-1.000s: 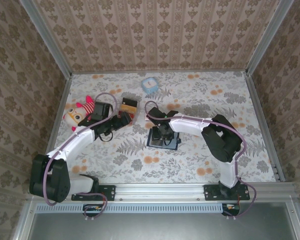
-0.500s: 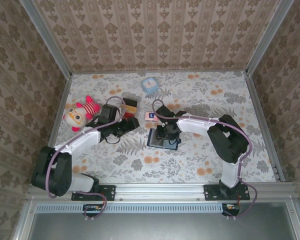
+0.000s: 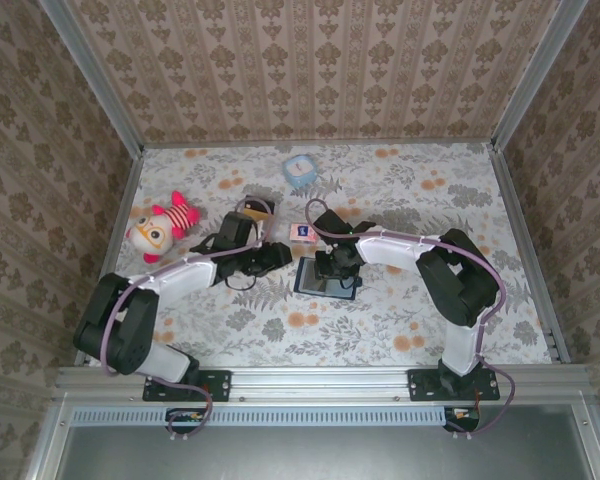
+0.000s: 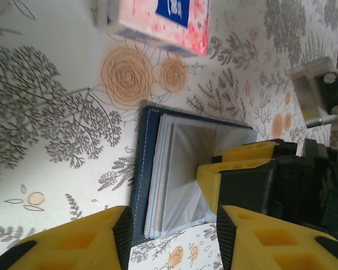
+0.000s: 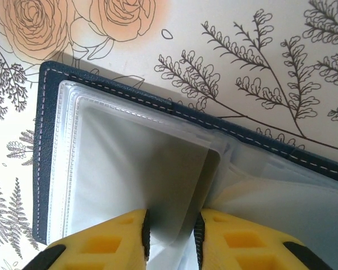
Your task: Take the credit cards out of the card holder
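Holder (image 3: 327, 283) lies open at table (image 3: 410, 200) centre.
Right hand (image 5: 172, 228) is closing on a clear sleeve (image 5: 135, 163) inside it; left hand (image 4: 174, 225), jaws apart and empty, hovers just beside holder's edge.

White arm links (image 3: 390, 245), black joints (image 3: 450, 275), looping purple cables (image 3: 103, 340), yellow gripper fingers (image 5: 101, 242)
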Available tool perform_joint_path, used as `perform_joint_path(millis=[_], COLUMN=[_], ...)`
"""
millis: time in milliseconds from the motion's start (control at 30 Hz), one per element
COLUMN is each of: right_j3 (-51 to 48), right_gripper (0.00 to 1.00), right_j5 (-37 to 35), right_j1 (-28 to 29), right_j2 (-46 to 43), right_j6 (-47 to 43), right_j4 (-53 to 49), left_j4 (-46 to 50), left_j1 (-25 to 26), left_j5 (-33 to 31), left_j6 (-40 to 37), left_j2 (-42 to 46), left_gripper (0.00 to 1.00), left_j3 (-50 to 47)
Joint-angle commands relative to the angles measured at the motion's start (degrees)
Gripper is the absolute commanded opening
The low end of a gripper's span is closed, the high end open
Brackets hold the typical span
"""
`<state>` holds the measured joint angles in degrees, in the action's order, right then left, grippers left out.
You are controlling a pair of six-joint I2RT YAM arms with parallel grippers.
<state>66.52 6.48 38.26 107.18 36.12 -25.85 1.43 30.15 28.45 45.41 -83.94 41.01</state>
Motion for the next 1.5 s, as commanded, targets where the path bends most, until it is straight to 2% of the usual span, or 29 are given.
perform_joint_path(millis=[0,167,467,767,1100,1200,1467], right_j3=[-3.08,-4.93,-7.1,-7.46,-7.72,-7.73,-7.68], right_gripper=[0.26,0.24,0.23,0.24,0.24,0.24,0.24], right_j5=[-1.76,1.15,4.51,4.68,4.9,4.99,5.12], right_j1=[-0.46,-1.74,-3.08,-3.54,-3.71,-3.67,-3.72], right_j2=[1.55,0.76,0.43,0.39,0.5,0.49,1.02], right_j6=[-3.16,-4.03,-3.24,-3.16,-2.9,-2.72,-2.49], right_j4=[-1.53,1.76,5.36,5.37,5.43,5.53,5.53], left_j4=[-1.04,-0.58,2.08,8.89,12.64,10.88,9.39], left_j1=[1.08,2.82,7.04,8.45,8.77,8.99,9.93], left_j5=[2.49,4.66,3.78,2.53,-0.63,-0.5,-0.01], left_j6=[-0.08,0.21,1.28,-0.91,-1.82,-0.83,-0.31], left_j2=[-2.0,-5.2,-10.59,-13.51,-14.24,-14.06,-14.98], left_gripper=[0.41,0.35,0.32,0.34,0.38,0.38,0.31], left_j3=[1.74,3.46,6.84,10.02,11.39,10.46,10.88])
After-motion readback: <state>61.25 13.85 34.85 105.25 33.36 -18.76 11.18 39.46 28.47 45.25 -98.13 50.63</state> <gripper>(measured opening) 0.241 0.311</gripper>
